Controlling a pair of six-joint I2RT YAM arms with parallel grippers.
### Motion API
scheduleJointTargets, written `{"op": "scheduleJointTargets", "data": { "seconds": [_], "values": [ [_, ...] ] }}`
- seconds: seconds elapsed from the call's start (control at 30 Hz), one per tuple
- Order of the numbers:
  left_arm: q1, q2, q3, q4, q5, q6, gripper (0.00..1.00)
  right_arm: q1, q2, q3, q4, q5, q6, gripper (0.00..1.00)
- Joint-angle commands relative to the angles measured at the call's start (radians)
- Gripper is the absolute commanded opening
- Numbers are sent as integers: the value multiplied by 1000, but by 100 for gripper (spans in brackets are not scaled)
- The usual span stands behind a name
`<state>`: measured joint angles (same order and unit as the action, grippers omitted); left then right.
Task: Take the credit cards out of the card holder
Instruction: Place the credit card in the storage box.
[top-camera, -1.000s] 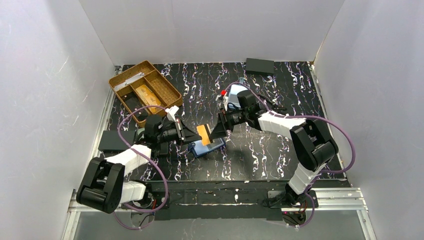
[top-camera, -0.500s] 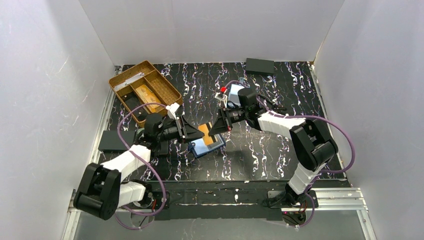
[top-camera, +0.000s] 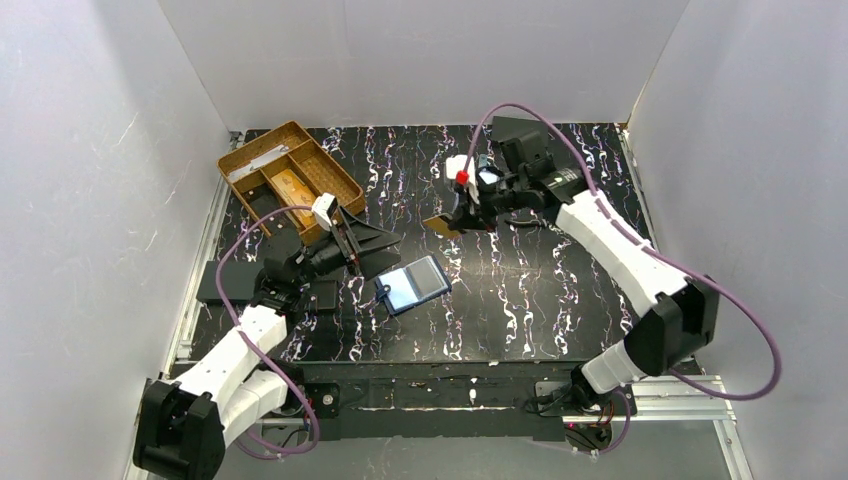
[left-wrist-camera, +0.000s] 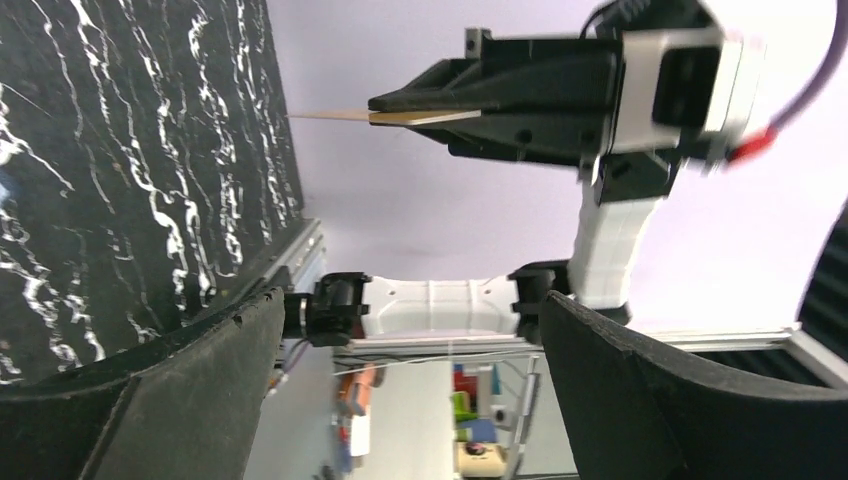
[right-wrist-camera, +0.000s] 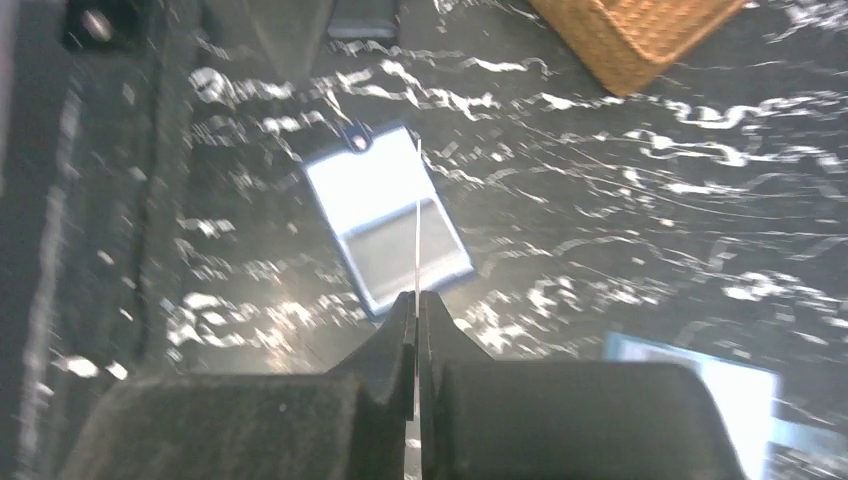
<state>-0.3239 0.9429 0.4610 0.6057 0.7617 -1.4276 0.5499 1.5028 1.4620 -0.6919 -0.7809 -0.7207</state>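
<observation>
One orange card (top-camera: 436, 222) is hanging clear of the table (top-camera: 520, 300), at about 1 o'clock from the holder (top-camera: 415, 284) in the top view. The right gripper (top-camera: 452, 213) is pinching it by one end, jaws pressed flat against both faces. In the wrist views the card is showing edge-on as a thin line.

One holder is lying unfolded on the table, a little toward 7 o'clock from the table's middle, with its light blue inner side facing up and its tab pointing to 9 o'clock. Whether any card is sitting in its slots cannot be told.

One left gripper (top-camera: 385, 255) is hovering just beside the holder at 10 o'clock from it, jaws spread wide and gripping nothing. Its wrist camera is looking between the two black fingers (left-wrist-camera: 190, 390) at the right gripper and card.

One tan basket (top-camera: 290, 180) with dividers is standing at 10 o'clock on the table. One black box (top-camera: 512, 128) is sitting at the far edge at 1 o'clock, partly behind the right arm. Flat black rectangles (top-camera: 225, 280) are lying at the 9 o'clock edge. One light blue case (right-wrist-camera: 690, 395) is showing at 4 o'clock in the right wrist view.
</observation>
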Motion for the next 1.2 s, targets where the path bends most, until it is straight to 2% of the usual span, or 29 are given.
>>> {"op": "scheduleJointTargets", "data": {
  "seconds": [0.0, 0.1, 0.2, 0.33, 0.43, 0.7, 0.87, 1.17],
  "values": [
    [-29, 31, 59, 52, -6, -154, 98, 2, -109, 30, -259, 191, -543, 1],
    [-77, 76, 92, 65, -20, -167, 97, 2, -133, 71, -332, 207, -718, 1],
    [-132, 133, 128, 76, -35, -174, 95, 5, -205, 28, -327, 189, -856, 1],
    [-194, 189, 162, 115, -73, -205, 90, 21, -408, -171, -132, 159, -983, 1],
    [-239, 214, 185, 137, -101, -213, 87, 30, -562, -332, 43, 135, -1025, 1],
    [-326, 277, 208, 170, -130, -204, 75, 38, -716, -532, 274, 96, -1034, 1],
    [-367, 325, 231, 230, -134, -212, 66, 43, -766, -601, 296, 66, -1100, 1],
    [-406, 417, 232, 333, -126, -243, 44, 50, -820, -682, 328, 36, -1171, 1]
  ]
}}
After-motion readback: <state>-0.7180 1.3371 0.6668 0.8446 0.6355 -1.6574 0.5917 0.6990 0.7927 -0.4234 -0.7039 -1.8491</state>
